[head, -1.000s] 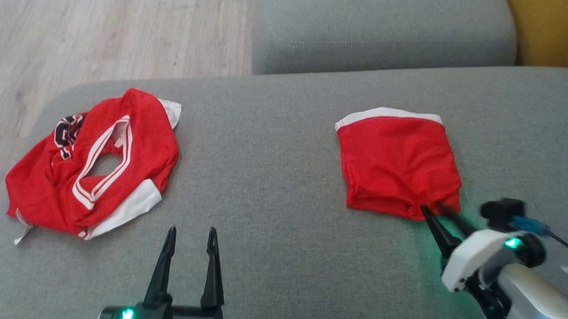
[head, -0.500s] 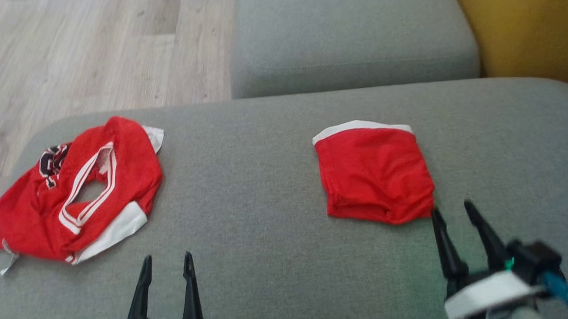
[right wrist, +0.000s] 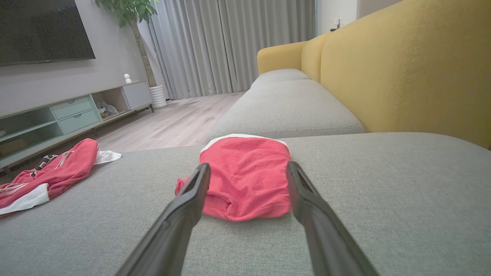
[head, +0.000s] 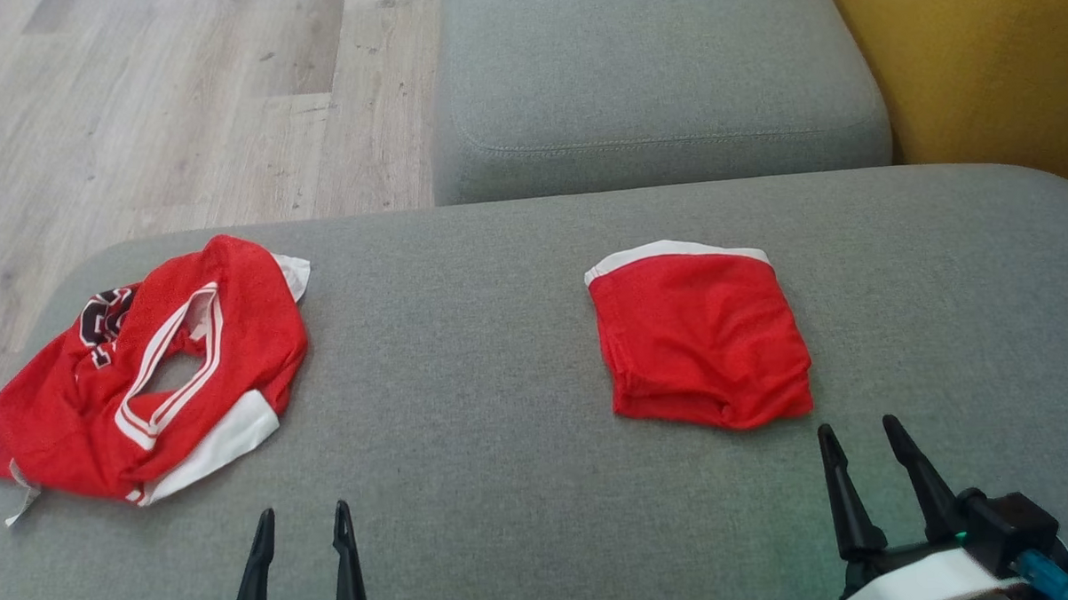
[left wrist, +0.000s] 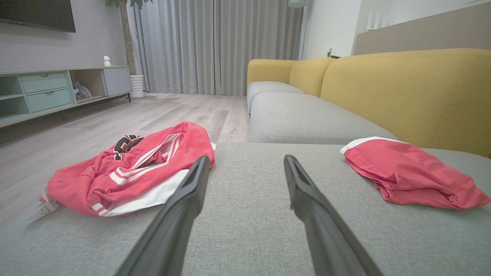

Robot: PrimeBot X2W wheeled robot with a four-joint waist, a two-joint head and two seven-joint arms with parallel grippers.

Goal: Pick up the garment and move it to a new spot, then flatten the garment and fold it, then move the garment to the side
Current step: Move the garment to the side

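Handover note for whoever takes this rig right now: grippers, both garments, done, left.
Left gripper: open, empty, over the grey cushion near its front edge.
Right gripper: open, empty, just short of the folded red garment, not touching it.
Folded red garment: flat on the cushion's right part, white band away from the robot.
Crumpled red jersey: at the cushion's left end, bunched up.
Done: one garment looks folded and set aside.
Left: probably the jersey: pick up, flatten, fold, move aside.

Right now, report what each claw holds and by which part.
Nothing is held. The left claw is open above the grey cushion; the right claw is open just short of the folded red garment, not touching it.
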